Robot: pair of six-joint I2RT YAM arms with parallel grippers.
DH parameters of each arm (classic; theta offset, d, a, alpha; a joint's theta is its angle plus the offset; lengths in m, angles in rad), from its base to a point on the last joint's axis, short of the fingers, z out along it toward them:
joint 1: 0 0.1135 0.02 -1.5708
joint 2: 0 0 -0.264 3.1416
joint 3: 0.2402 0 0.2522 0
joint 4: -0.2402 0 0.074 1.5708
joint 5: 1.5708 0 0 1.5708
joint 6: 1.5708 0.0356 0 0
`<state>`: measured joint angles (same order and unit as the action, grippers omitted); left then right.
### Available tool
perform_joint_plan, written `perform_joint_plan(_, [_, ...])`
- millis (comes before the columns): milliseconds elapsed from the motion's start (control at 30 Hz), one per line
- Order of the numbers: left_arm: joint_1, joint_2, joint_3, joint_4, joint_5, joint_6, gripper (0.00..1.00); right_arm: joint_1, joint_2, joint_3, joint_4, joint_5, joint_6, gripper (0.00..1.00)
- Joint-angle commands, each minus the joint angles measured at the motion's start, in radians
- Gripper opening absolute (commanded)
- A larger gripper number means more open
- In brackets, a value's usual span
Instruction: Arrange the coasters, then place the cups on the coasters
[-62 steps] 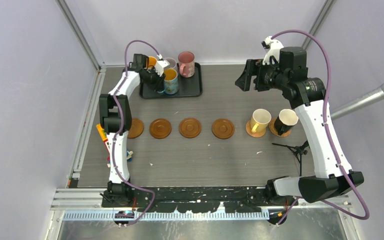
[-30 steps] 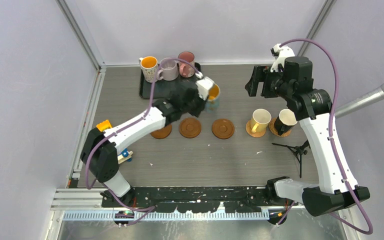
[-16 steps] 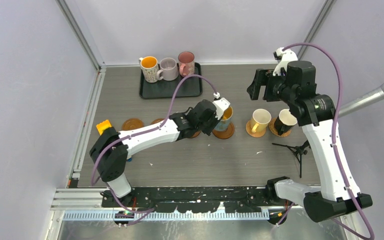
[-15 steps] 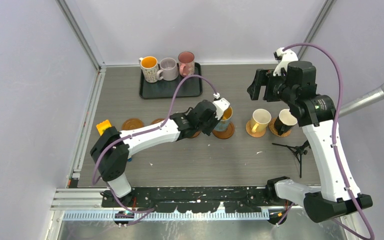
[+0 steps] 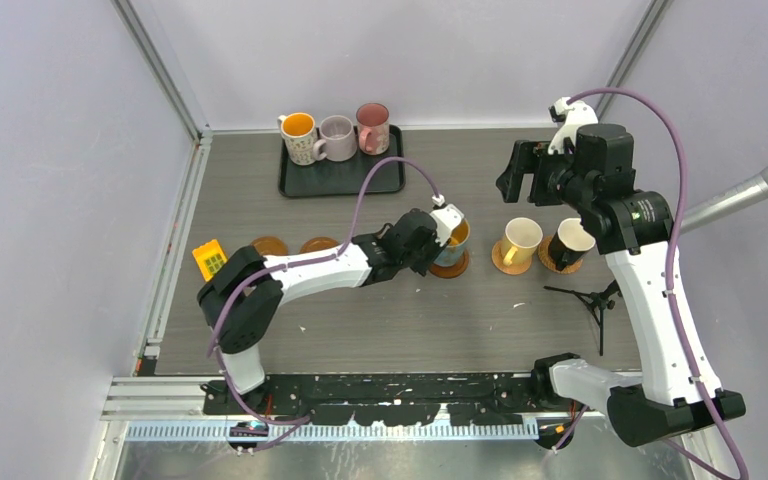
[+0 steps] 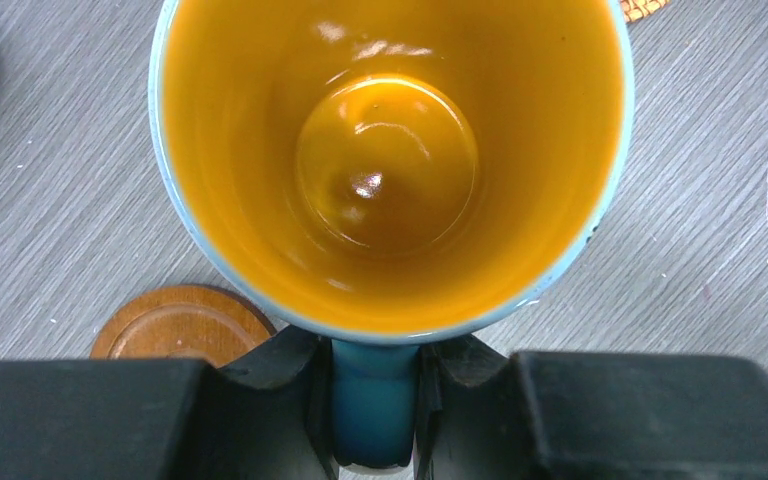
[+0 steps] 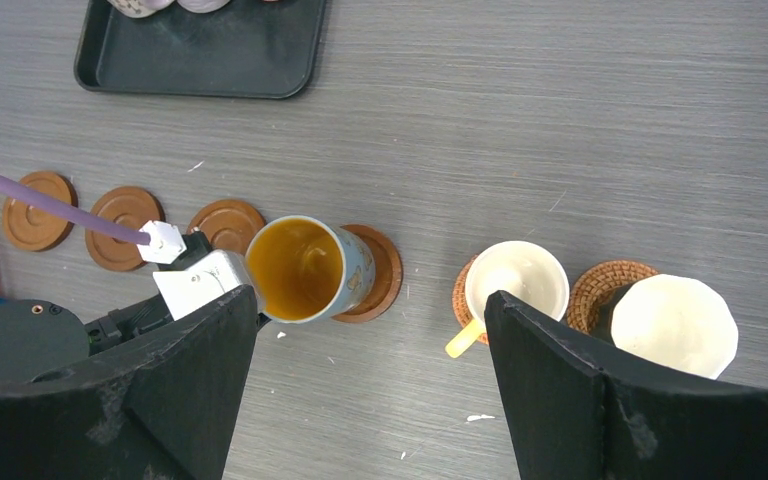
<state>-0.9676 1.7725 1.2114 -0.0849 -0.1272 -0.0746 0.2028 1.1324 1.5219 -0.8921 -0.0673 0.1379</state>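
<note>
My left gripper (image 5: pixel 438 240) is shut on the handle (image 6: pixel 375 410) of the blue patterned cup (image 5: pixel 451 243), whose orange inside (image 6: pixel 390 160) fills the left wrist view. The cup leans a little over a brown coaster (image 5: pixel 452 268); I cannot tell whether it touches. Three bare coasters (image 7: pixel 32 210) (image 7: pixel 123 228) (image 7: pixel 227 225) lie in a row to its left. The cream-yellow cup (image 5: pixel 520 240) and the black cup (image 5: pixel 571 243) stand on woven coasters to its right. My right gripper (image 5: pixel 518 172) hangs open and empty, high over the back right.
A black tray (image 5: pixel 340 178) at the back left holds the white (image 5: pixel 298 135), lilac (image 5: pixel 336 137) and pink (image 5: pixel 371 126) cups. A yellow toy block (image 5: pixel 208 260) lies at the left edge, a small black tripod (image 5: pixel 590 297) beside the right arm, and a microphone (image 5: pixel 750 195) pokes in from the right.
My left arm has carried the blue patterned cup from the tray across to the coaster beside the cream-yellow cup and holds it there. The right arm has hardly moved.
</note>
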Motion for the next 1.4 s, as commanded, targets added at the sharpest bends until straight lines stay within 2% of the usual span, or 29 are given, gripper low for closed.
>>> perform_joint_plan(0, [-0.006, -0.01, 0.023, 0.224, 0.013, -0.003, 0.0, -0.011, -0.018, 0.015, 0.012, 0.001, 0.012, 0.88])
perform_joint_plan(1033, [-0.014, 0.07, 0.007, 0.235, 0.016, 0.006, 0.01, -0.025, -0.016, 0.012, 0.006, -0.035, 0.023, 0.88])
perform_joint_plan(1133, [-0.014, 0.068, 0.004, 0.228, 0.012, 0.007, 0.08, -0.025, -0.018, 0.012, 0.003, -0.035, 0.022, 0.88])
perform_joint_plan(1233, [-0.014, 0.057, 0.001, 0.216, 0.009, 0.009, 0.31, -0.026, -0.017, 0.012, 0.003, -0.036, 0.022, 0.88])
perform_joint_plan(1333, [-0.014, 0.033, -0.003, 0.194, 0.017, 0.009, 0.5, -0.026, -0.016, 0.011, 0.005, -0.038, 0.02, 0.88])
perform_joint_plan(1367, [-0.014, 0.023, -0.006, 0.188, 0.019, 0.011, 0.52, -0.025, -0.016, 0.01, 0.006, -0.04, 0.021, 0.88])
